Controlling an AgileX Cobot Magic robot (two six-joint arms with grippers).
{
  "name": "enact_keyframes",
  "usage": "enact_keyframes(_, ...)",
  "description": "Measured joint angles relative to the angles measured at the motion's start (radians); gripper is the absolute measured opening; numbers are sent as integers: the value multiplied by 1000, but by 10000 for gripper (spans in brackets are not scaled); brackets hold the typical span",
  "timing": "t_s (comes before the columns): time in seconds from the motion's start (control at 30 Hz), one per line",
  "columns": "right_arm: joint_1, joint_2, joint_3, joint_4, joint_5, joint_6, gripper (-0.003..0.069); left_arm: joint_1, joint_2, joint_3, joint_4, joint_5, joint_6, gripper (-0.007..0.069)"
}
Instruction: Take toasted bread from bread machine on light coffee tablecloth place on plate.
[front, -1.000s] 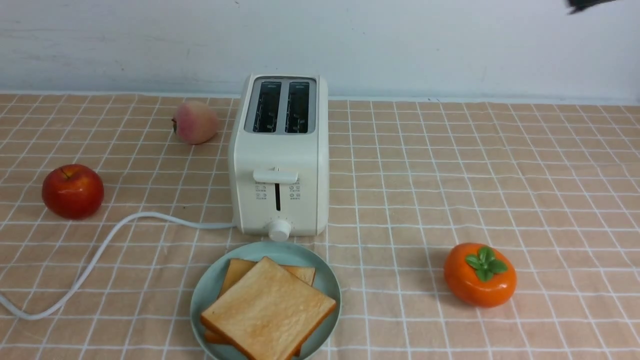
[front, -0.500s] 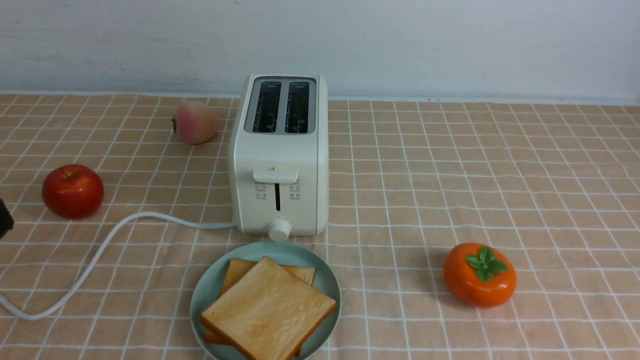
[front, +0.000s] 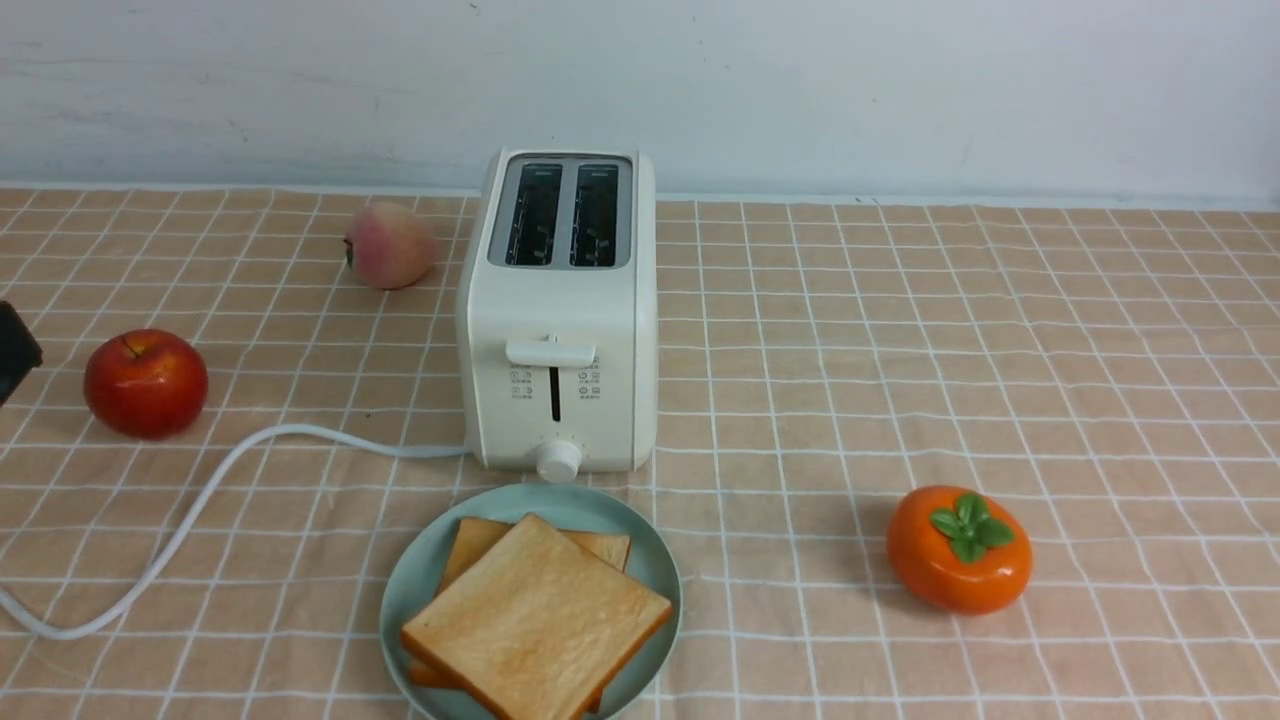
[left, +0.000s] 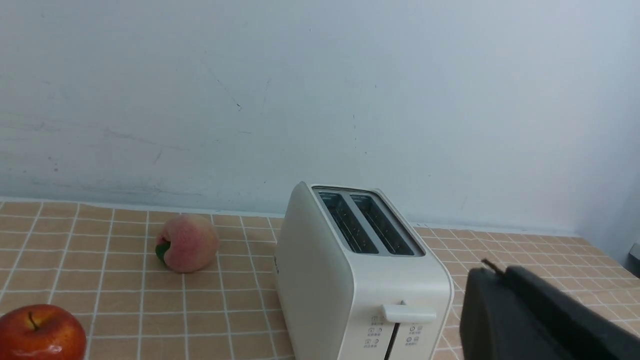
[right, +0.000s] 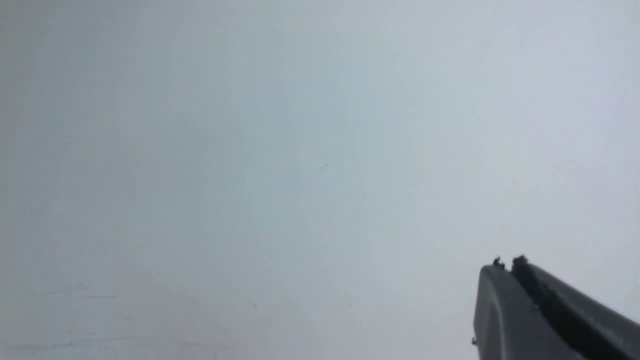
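You have two toast slices on one plate, one toaster at twelve o'clock; both claws are closed.

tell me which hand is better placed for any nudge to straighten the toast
Probably the left: its hand is shut, at the front view's left edge, on the side where the plate sits off-centre. The right hand is outside the front view, its wrist camera showing only wall.

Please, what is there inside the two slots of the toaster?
In the toaster, both slots show only dark metal parts; no bread is seen in them. The deep bottom of the slots is hidden by the walls.
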Motion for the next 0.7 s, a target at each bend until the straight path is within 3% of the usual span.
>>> enact_keyframes(0.7,0,0,0,-1,18,1,44,2,-25,67,0,5,0,21)
